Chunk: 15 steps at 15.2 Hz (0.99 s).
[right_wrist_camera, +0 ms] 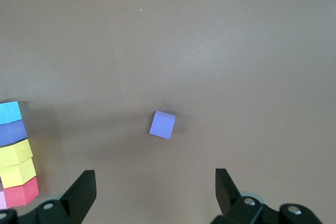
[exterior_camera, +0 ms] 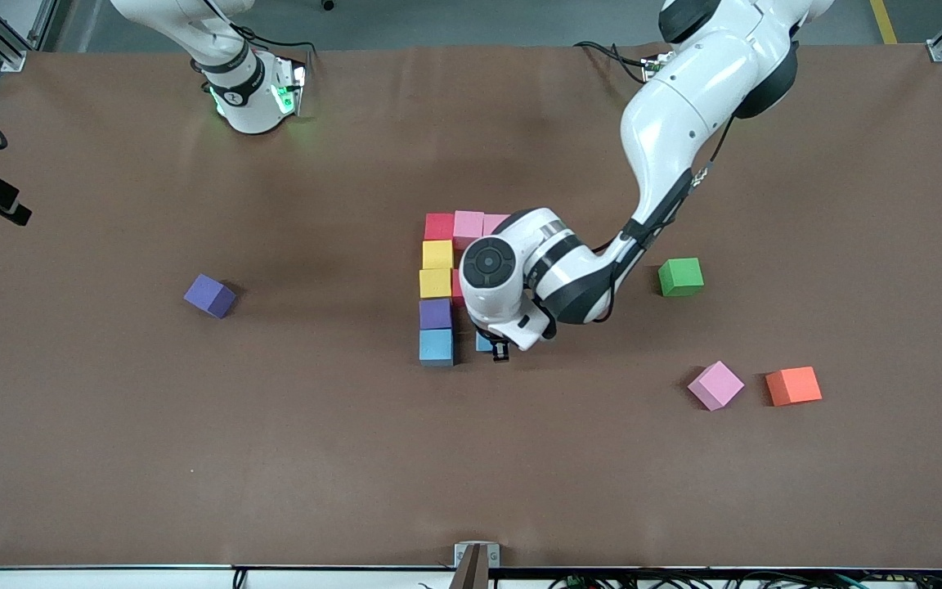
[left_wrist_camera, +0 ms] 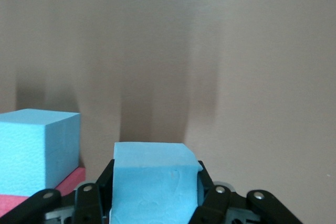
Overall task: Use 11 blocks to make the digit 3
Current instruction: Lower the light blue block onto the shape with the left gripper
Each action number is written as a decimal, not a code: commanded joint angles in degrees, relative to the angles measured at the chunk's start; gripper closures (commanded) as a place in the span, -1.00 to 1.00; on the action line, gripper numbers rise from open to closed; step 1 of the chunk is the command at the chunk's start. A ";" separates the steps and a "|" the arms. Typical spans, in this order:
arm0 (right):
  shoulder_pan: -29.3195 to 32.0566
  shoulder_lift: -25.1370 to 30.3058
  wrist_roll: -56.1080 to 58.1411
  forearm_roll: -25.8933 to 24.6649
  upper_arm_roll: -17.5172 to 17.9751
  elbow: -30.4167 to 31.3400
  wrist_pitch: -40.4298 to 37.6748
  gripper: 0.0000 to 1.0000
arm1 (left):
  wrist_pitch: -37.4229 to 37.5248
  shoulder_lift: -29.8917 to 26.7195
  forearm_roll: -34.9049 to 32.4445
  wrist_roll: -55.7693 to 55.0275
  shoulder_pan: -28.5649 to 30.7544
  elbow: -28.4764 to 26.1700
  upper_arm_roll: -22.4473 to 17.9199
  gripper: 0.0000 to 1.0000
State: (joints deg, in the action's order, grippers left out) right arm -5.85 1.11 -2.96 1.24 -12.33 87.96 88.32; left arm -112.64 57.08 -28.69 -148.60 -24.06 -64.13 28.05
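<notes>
1. While my right arm waits near its base, my right gripper (right_wrist_camera: 155, 195) hangs with fingers spread and empty. It looks down on a loose purple cube (right_wrist_camera: 161, 124) that lies alone toward the right arm's end of the table (exterior_camera: 111, 458), well apart from the build. I judge it a spare, since the figure already has a purple.
2. At mid-table stands the digit 3 (exterior_camera: 437, 282), unfinished. Its column runs red, yellow, yellow, purple, then a corner blue cube (exterior_camera: 437, 346) nearest the front camera. Two pinks continue the top row and a red cube (exterior_camera: 456, 286) starts the middle one. These cubes touch so that the shape reads as one figure.
3. My left gripper (exterior_camera: 497, 348) is over the bottom row, pinching a light blue cube (left_wrist_camera: 152, 182) between its fingers (left_wrist_camera: 210, 195). I hold it low and square to the corner blue cube because it belongs just beside it. Whether the two already touch I cannot tell, and my wrist hides the cells next to it.
4. Toward the left arm's end lie a green cube (exterior_camera: 680, 276) and an orange cube (exterior_camera: 793, 385), neither wanted. The loose pink cube (exterior_camera: 715, 384) beside the orange one likely belongs in the figure.
</notes>
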 commanded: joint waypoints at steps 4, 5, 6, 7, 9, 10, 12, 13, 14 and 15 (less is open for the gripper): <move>9.89 -0.14 0.14 0.08 9.34 -0.42 0.10 -1.00 | -3.02 -0.22 -0.05 -3.80 -3.88 1.29 -4.49 0.78; 9.98 -0.14 0.23 0.52 9.43 -0.42 0.10 -1.00 | -3.81 -0.22 0.04 -3.72 -4.41 1.29 -5.02 0.78; 10.16 -0.14 0.32 1.30 9.43 -0.42 0.10 -1.00 | -4.43 -0.13 -0.05 -3.72 -4.76 1.38 -5.63 0.78; 10.68 -0.23 0.32 1.92 9.43 -0.42 0.18 -1.00 | -5.13 -0.04 -0.05 -3.63 -5.63 1.64 -6.42 0.78; 11.21 -0.23 0.32 3.06 9.69 -0.42 0.36 -1.00 | -6.10 0.40 0.04 -3.45 -7.04 1.82 -8.10 0.78; 11.21 -0.23 0.32 3.07 9.70 -0.42 0.36 -1.00 | -6.19 0.40 0.04 -3.37 -7.14 1.82 -8.10 0.78; 11.13 -0.23 0.32 3.07 9.70 -0.42 0.27 -1.00 | -6.36 0.49 0.04 -3.28 -7.14 1.82 -8.10 0.78; 10.86 -0.23 0.32 2.98 9.70 -0.42 0.27 -1.00 | -6.89 0.57 -0.05 -3.19 -7.14 1.82 -8.19 0.78; 10.77 -0.23 0.32 2.98 9.70 -0.42 0.27 -1.00 | -7.59 0.66 -0.05 -3.19 -7.22 1.82 -8.62 0.78; 10.69 -0.23 0.32 2.98 9.70 -0.42 0.27 -1.00 | -8.55 0.75 0.04 -3.19 -7.75 1.91 -9.58 0.78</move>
State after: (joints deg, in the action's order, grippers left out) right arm 3.68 1.06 -2.95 3.32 -3.74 87.96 88.58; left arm -119.67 57.20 -28.69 -151.74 -30.69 -63.39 20.33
